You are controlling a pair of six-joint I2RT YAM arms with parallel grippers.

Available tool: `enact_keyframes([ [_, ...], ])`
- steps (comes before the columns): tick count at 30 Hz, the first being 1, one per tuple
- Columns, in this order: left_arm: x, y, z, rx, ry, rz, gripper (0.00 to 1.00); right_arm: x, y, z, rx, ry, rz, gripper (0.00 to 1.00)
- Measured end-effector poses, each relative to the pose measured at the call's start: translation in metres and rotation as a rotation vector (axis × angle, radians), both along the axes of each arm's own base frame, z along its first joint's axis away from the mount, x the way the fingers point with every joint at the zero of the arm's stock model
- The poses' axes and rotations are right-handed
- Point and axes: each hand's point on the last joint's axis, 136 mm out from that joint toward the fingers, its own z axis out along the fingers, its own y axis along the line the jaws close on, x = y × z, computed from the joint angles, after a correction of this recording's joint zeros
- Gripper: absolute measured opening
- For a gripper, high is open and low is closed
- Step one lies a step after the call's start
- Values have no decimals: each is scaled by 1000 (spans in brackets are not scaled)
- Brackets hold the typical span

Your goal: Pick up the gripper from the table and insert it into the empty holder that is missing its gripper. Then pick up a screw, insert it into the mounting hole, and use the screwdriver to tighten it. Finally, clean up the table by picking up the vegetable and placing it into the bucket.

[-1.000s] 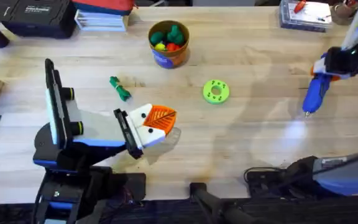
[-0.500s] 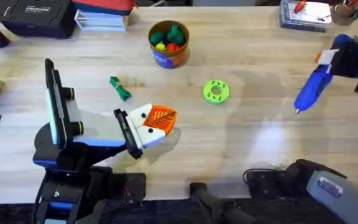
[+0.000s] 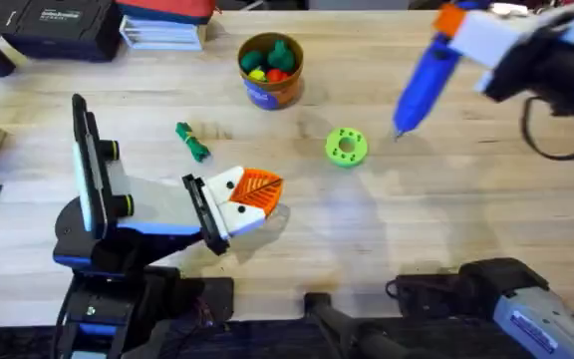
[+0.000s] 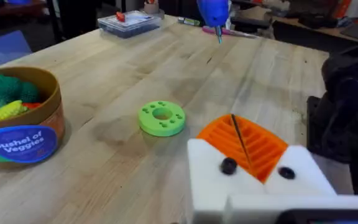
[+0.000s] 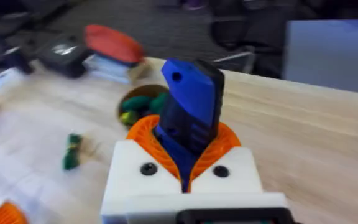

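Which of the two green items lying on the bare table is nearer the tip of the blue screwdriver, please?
The round green disc with holes: the screwdriver tip hangs just beside it. The slim green vegetable lies much farther off, toward the left arm's side.

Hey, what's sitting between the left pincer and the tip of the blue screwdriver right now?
In the overhead view, the green disc lies between the left pincer and the screwdriver, its bit tip hanging just beside the disc. The left wrist view shows the disc to the left of both.
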Motion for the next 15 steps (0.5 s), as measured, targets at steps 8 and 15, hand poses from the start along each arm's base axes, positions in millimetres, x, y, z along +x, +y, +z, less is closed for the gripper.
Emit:
enact_keyframes([
  [8,0,0,0,0,0,0,4,-19,107,10,-13,-125,366,30],
  [15,0,0,0,0,0,0,4,-47,167,13,-47,-232,576,30],
])
